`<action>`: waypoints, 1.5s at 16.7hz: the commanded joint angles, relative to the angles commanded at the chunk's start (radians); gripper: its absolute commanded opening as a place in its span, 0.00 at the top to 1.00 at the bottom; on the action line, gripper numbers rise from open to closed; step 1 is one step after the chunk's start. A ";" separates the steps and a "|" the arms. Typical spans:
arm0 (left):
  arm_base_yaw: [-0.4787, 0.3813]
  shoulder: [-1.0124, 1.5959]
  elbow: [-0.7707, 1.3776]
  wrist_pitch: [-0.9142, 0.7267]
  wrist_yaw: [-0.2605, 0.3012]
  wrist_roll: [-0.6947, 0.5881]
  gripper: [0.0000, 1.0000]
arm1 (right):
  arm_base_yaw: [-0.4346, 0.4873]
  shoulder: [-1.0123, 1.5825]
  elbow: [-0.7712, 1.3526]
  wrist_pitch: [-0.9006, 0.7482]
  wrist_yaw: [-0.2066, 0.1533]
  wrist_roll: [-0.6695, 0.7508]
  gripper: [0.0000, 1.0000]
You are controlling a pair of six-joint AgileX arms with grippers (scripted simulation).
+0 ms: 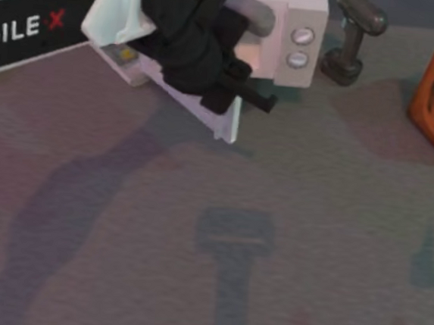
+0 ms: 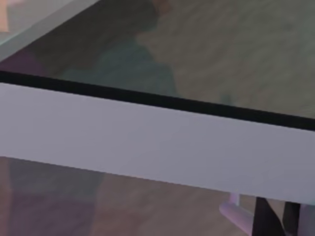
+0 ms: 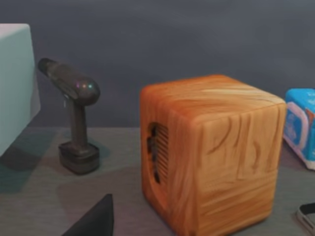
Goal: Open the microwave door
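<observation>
My left claw (image 1: 257, 99) sits at the front of the microwave (image 1: 302, 18), at the far side of the table (image 1: 193, 267), left of centre. The microwave door (image 1: 195, 107) stands swung outward toward the left, its free edge pointing at the near side. Whether the claw is spread or pinching, I cannot tell. A drill (image 3: 74, 118) and an orange wooden box (image 3: 211, 152) stand right of the microwave. My right arm is out of the top view.
</observation>
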 joint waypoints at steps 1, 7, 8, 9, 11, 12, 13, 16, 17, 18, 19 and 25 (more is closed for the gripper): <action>0.006 -0.010 -0.015 0.003 0.011 0.020 1.00 | 0.000 0.000 0.000 0.000 0.000 0.000 0.00; 0.011 -0.018 -0.028 0.005 0.021 0.037 1.00 | 0.000 0.000 0.000 0.000 0.000 0.000 0.00; 0.011 -0.018 -0.028 0.005 0.021 0.037 1.00 | 0.000 0.000 0.000 0.000 0.000 0.000 0.00; 0.011 -0.018 -0.028 0.005 0.021 0.037 1.00 | 0.000 0.000 0.000 0.000 0.000 0.000 0.00; 0.011 -0.018 -0.028 0.005 0.021 0.037 1.00 | 0.000 0.000 0.000 0.000 0.000 0.000 0.00; 0.011 -0.018 -0.028 0.005 0.021 0.037 1.00 | 0.000 0.000 0.000 0.000 0.000 0.000 0.00; 0.011 -0.018 -0.028 0.005 0.021 0.037 1.00 | 0.000 0.000 0.000 0.000 0.000 0.000 0.00; 0.011 -0.018 -0.028 0.005 0.021 0.037 1.00 | 0.000 0.000 0.000 0.000 0.000 0.000 0.00; 0.011 -0.018 -0.028 0.005 0.021 0.037 1.00 | 0.000 0.000 0.000 0.000 0.000 0.000 0.00; 0.011 -0.018 -0.028 0.005 0.021 0.037 1.00 | 0.000 0.000 0.000 0.000 0.000 0.000 0.00; 0.011 -0.018 -0.028 0.005 0.021 0.037 1.00 | 0.000 0.000 0.000 0.000 0.000 0.000 0.00; 0.011 -0.018 -0.028 0.005 0.021 0.037 1.00 | 0.000 0.000 0.000 0.000 0.000 0.000 0.00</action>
